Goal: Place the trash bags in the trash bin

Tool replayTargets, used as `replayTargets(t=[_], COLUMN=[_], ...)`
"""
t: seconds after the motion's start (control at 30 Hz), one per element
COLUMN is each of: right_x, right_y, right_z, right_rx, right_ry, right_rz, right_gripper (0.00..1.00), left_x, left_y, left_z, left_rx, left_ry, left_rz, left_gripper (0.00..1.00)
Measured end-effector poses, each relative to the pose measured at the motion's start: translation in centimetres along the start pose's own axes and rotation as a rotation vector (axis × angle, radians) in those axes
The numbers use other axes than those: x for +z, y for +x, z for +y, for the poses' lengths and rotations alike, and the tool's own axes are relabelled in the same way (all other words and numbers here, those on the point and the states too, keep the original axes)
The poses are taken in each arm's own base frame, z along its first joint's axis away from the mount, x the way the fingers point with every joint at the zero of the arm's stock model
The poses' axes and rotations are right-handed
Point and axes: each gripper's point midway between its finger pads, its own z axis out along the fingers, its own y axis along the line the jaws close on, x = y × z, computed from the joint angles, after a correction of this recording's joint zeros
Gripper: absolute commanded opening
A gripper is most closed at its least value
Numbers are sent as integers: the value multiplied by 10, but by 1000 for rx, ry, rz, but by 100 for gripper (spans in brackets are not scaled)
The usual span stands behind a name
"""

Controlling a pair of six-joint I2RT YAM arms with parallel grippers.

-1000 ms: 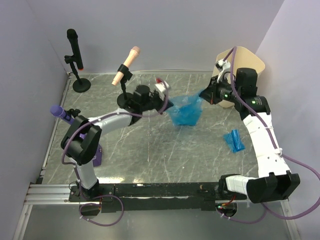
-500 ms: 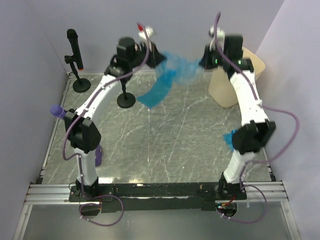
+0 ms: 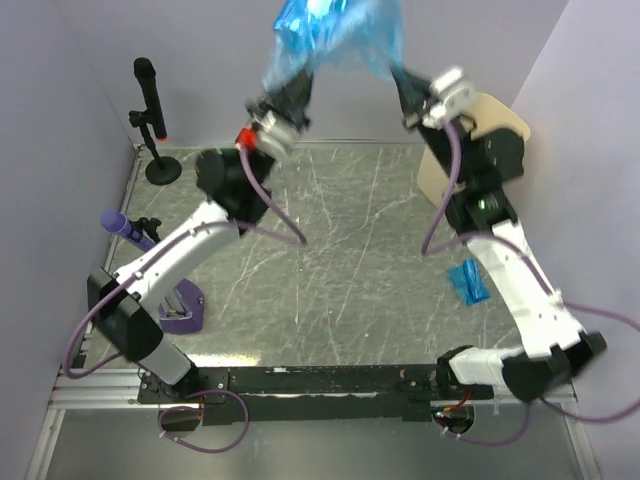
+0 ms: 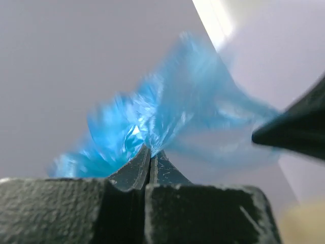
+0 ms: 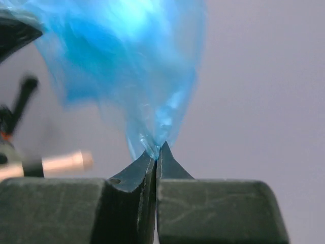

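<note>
Trash bag [image 3: 335, 30] now hoisted higher | left gripper [image 4: 151, 160] and right gripper [image 5: 156, 155] clamp it

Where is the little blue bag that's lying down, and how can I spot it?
Find the grey marbled table and go to its right side, nearer the robot than the cream trash bin. The small blue trash bag lies there. Unlike the big blue bag stretched high in the air, it is folded small, flat and untouched.

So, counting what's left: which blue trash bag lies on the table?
The small folded trash bag beside the right arm; the other bag is pinched aloft between the left gripper and right gripper.
</note>
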Motion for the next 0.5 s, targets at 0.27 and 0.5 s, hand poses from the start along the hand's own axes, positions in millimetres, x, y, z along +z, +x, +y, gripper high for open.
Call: replayTargets(t=[0.27,0.5], right_x=[-260,-308], right_y=[267,206], right_z=[155,169], right_rx=[67,211], right_ry=[-301,-352], right_rz=[869,876], right_gripper=[0,0], left_x=[-335,-300], left_y=[193,134], left_z=[-147,-146], left_rx=[-65,-350], left_ry=[450,452], left_rz=[865,929], left_gripper=[1,1])
